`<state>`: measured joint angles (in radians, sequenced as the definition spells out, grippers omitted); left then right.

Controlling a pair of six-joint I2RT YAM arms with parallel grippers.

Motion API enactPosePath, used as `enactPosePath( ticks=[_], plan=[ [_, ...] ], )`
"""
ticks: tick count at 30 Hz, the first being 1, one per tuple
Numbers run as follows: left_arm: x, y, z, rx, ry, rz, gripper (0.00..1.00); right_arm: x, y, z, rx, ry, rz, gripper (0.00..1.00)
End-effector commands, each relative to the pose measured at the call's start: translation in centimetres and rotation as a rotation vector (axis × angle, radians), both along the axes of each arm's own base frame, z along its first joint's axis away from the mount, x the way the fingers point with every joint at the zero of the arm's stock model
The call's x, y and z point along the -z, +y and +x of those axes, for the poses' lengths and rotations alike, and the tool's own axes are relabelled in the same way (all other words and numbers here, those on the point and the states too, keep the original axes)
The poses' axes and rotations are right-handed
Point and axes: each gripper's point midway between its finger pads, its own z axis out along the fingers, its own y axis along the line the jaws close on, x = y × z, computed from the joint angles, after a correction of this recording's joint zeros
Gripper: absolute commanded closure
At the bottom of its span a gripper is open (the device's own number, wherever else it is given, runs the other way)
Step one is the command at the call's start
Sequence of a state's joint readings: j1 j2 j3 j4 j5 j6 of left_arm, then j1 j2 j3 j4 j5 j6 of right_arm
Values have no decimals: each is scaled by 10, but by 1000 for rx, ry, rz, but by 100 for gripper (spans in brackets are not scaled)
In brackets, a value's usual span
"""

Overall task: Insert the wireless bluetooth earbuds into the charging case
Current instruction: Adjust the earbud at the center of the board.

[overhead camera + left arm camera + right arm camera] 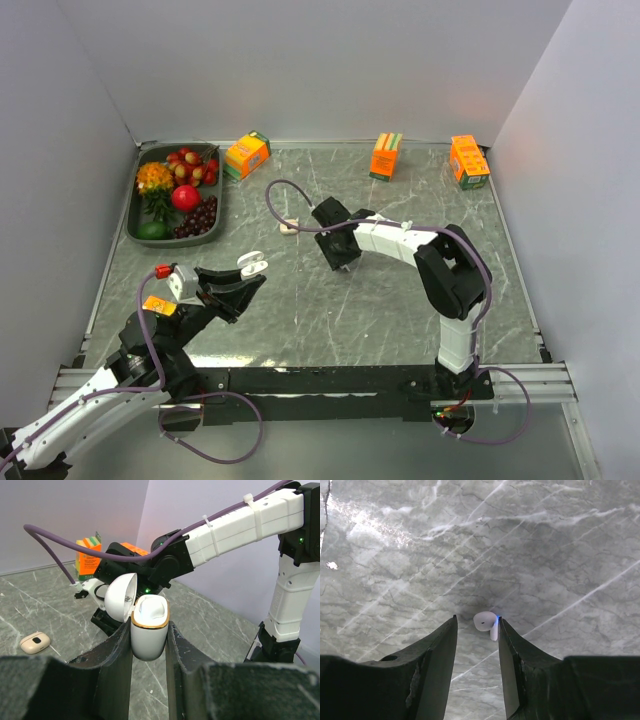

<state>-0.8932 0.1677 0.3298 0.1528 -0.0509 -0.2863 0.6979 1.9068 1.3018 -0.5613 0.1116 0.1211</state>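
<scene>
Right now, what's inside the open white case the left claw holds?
The white case in the left gripper shows a white moulded insert inside its gold rim; its walls hide anything deeper.

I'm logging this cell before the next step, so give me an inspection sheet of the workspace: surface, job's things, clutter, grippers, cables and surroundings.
Surface: grey marble-pattern table.
Job's things: small white plastic earbud lying on the table; white rounded charging case with a gold rim, held upright with its lid open; small tan rounded-square case lying flat, apart from both.
Clutter: dark tray of fruit at the far left; three orange cartons along the far edge.
Grippers: left gripper shut on the white case; right gripper open, jaws either side of the earbud.
Cables: purple cables looped over the right arm and by both bases.
Surroundings: plain pale walls on three sides.
</scene>
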Motion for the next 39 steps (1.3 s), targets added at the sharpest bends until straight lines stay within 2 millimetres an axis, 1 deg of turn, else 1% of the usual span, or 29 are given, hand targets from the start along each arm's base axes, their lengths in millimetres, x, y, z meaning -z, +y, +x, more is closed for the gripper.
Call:
enactPosePath(
  ticks=[1, 7, 9, 13, 16, 19, 20, 21, 24, 25, 26, 28, 30, 34, 35, 37, 39],
  plan=[
    [-21, 4, -2, -3, -28, -56, 99, 10, 5, 1, -31, 7, -5, 56],
    [-21, 5, -2, -6, -25, -55, 99, 19, 2, -3, -25, 29, -25, 59],
    [-21, 5, -2, -9, -24, -54, 99, 21, 1, -4, -21, 36, -23, 62],
    [-21, 5, -2, -8, -23, -57, 99, 21, 1, -6, -12, 34, -14, 65],
    [-20, 4, -2, -5, -21, -54, 99, 21, 0, -7, -11, 36, -19, 70],
    [-21, 5, -2, -5, -21, -56, 99, 21, -1, -7, -5, 36, -17, 77],
    [-21, 5, -2, -4, -20, -57, 99, 20, 0, -8, 2, 37, -14, 82],
    [-21, 5, -2, -4, -20, -57, 99, 20, 0, -8, 12, 41, -10, 85],
    [-21, 5, -3, -3, -19, -61, 99, 16, 3, -7, 71, 63, 25, 99],
    [-20, 5, -2, -3, -17, -58, 99, 15, 5, -9, 111, 83, 44, 100],
    [-21, 5, -2, -6, -17, -60, 99, 12, 8, -8, 125, 86, 67, 100],
    [-20, 5, -2, -5, -17, -59, 99, 7, 9, -7, 198, 100, 87, 100],
    [-20, 5, -2, -3, -15, -58, 99, 0, 13, -4, 240, 111, 123, 100],
    [-21, 6, -2, -9, -15, -60, 99, -10, 17, 3, 410, 148, 224, 100],
    [-21, 6, -2, -11, -15, -60, 99, -13, 21, 5, 425, 167, 279, 100],
    [-20, 5, -1, -10, -12, -58, 99, -17, 23, 7, 487, 176, 324, 100],
    [-20, 5, -1, -12, -11, -55, 99, -21, 23, 12, 504, 172, 366, 100]
  ],
)
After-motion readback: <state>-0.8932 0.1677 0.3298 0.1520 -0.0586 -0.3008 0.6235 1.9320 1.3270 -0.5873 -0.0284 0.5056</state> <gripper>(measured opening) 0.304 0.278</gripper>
